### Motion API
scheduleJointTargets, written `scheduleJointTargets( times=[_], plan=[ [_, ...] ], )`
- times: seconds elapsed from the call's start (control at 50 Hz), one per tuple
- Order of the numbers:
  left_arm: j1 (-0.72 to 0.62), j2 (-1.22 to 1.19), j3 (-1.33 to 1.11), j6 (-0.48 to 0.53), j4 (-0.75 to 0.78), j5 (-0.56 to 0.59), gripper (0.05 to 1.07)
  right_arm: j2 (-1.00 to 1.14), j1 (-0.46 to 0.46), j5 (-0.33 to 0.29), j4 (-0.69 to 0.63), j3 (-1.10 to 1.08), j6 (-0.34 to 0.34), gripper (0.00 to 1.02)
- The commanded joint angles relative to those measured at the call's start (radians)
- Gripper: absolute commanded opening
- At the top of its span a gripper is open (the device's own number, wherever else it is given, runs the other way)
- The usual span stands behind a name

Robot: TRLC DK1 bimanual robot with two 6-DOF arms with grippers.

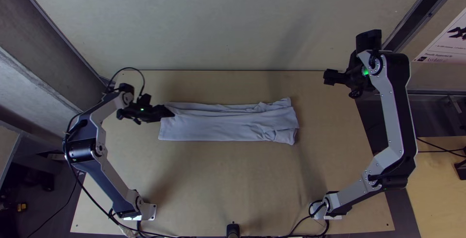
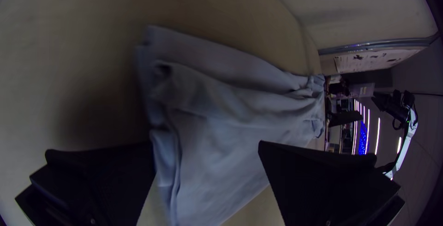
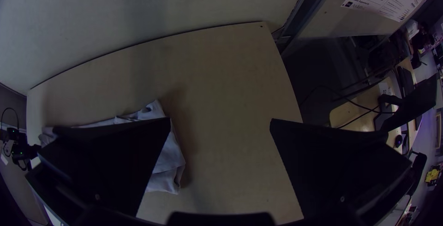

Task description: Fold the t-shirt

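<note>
Find t-shirt (image 1: 228, 124) stretching lengthwise rightward from nearer, wide-open, empty left gripper (image 2: 206, 146), apart from right gripper (image 3: 220, 121), also wide open, empty.

- T-shirt (image 1: 228, 126), L end: pt. hidden by L gripper (image 1: 170, 113), top vw.
- Same, mid-pt.: behind R gripper (image 1: 328, 77), R wrist vw.
- Poster (image 1: 447, 42): cut off, R edge, top vw.
</note>
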Motion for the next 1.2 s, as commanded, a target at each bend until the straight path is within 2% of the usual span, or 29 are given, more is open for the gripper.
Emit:
scheduleJointTargets(
  times=[0.0,0.14,0.32,0.36,0.4,0.42,0.5,0.52,0.54,0.68,0.8,1.18],
  plan=[
    [-0.089,0.008,-0.058,-0.096,0.032,-0.001,1.03,-0.013,0.007,0.009,-0.006,-0.024,0.009,0.99],
    [-0.204,0.007,-0.065,-0.202,0.106,-0.053,1.03,-0.016,0.015,0.009,-0.005,-0.052,0.022,0.99],
    [-0.328,0.008,-0.056,-0.268,0.149,-0.231,1.03,-0.048,0.025,0.009,0.037,-0.148,0.048,0.99],
    [-0.342,0.01,-0.053,-0.278,0.149,-0.277,1.0,-0.059,0.03,0.009,0.054,-0.176,0.055,0.99],
    [-0.354,0.01,-0.054,-0.289,0.149,-0.305,0.88,-0.07,0.033,0.007,0.069,-0.207,0.059,0.99],
    [-0.355,0.01,-0.054,-0.292,0.149,-0.311,0.77,-0.078,0.036,0.009,0.077,-0.222,0.061,0.99],
    [-0.355,0.008,-0.051,-0.304,0.152,-0.344,0.16,-0.099,0.048,0.009,0.103,-0.274,0.076,0.99],
    [-0.352,0.007,-0.051,-0.306,0.152,-0.349,0.06,-0.105,0.05,0.009,0.109,-0.286,0.078,0.99],
    [-0.351,0.005,-0.054,-0.306,0.151,-0.354,0.09,-0.11,0.051,0.009,0.115,-0.297,0.079,0.99],
    [-0.314,-0.025,-0.054,-0.295,0.123,-0.407,0.08,-0.133,0.061,0.007,0.143,-0.351,0.093,0.99],
    [-0.248,-0.062,-0.048,-0.246,0.08,-0.463,0.08,-0.15,0.079,0.009,0.166,-0.389,0.111,0.99],
    [0.083,-0.105,0.056,0.032,-0.018,-0.65,0.08,-0.165,0.114,0.01,0.233,-0.481,0.173,0.99]
  ],
)
